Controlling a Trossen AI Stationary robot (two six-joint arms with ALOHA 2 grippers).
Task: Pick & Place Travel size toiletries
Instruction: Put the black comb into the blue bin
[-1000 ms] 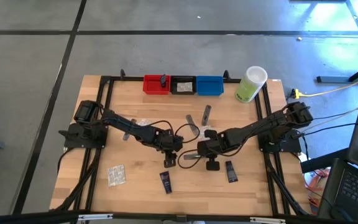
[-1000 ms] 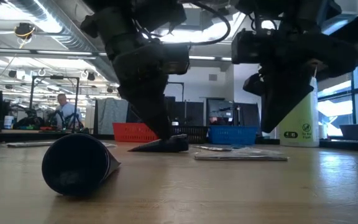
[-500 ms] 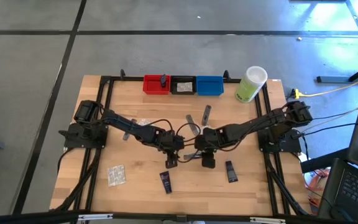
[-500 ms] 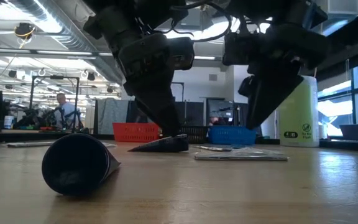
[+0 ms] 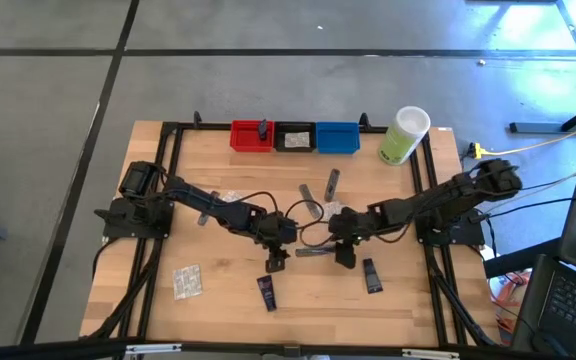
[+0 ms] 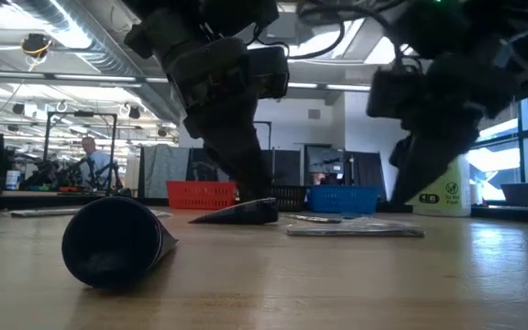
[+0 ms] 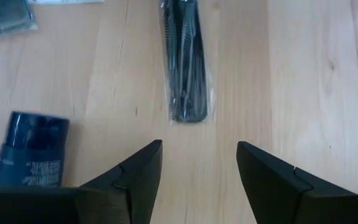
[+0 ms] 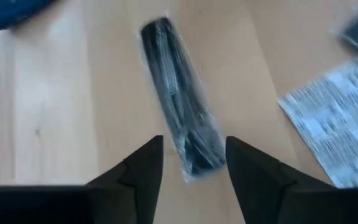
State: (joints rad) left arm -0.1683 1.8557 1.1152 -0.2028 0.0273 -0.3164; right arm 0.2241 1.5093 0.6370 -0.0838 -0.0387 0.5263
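**Both Grippers Hovered Over One Wrapped Sachet**

The slim dark sachet (image 5: 311,252) lay flat on the wooden table (image 5: 218,300), well in front of the black bin (image 5: 294,137). The left gripper (image 7: 199,163) stood at one end of it, fingers parted and holding nothing. The right gripper (image 8: 192,160) stood at the other end, fingers spread either side of the wrapper's tip, gripping nothing. A navy mini tube (image 5: 266,291) lay just beyond the left gripper.

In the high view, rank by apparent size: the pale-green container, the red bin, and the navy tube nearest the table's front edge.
1. Pale-green container
2. Red bin, clearly smaller than the container in area
3. Navy tube, clearly smallest
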